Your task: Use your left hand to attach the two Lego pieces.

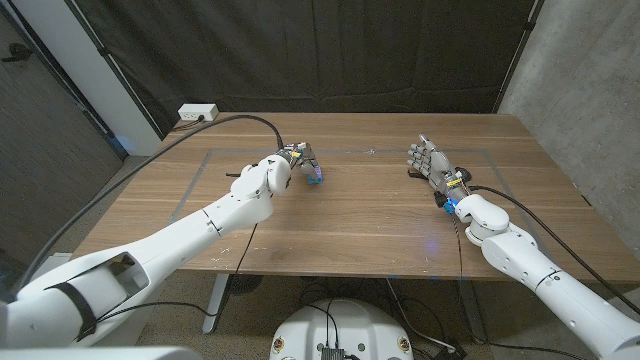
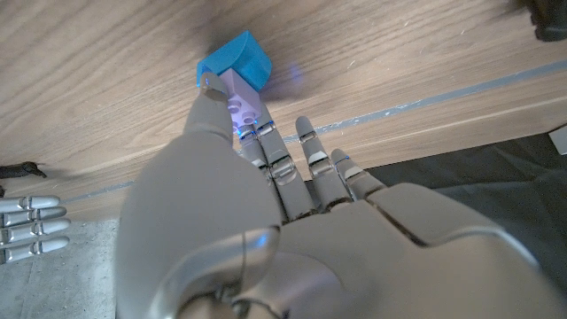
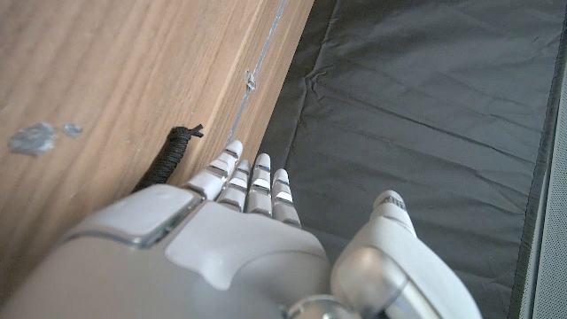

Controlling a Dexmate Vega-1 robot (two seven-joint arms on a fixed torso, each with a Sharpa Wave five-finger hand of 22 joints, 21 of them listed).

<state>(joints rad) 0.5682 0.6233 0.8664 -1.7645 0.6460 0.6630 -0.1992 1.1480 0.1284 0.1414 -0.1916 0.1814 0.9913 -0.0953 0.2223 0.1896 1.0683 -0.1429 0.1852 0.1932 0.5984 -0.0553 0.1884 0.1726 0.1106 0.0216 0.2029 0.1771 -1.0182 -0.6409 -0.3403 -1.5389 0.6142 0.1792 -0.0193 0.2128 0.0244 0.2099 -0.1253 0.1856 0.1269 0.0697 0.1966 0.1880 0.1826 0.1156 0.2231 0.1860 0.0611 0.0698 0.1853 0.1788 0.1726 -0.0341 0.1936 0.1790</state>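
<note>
Head view: the left hand [image 1: 288, 165] sits near the middle of the desk [image 1: 360, 215], fingers bunched around a blue brick [image 1: 314, 177]. The right hand [image 1: 428, 163] stands well apart on the other side, fingers spread, grasping nothing. A white power strip [image 1: 197, 112] sits at the far left corner.

Left wrist view: way clearer here, the thumb [image 2: 208, 106] and fingers [image 2: 266, 142] pinch a lilac brick [image 2: 241, 104] that's touching the blue one [image 2: 235, 60], both down on the wood.

Right wrist view: right hand [image 3: 257, 221] released, fingers straight, next to a black cord [image 3: 168, 155] on the desk
</note>
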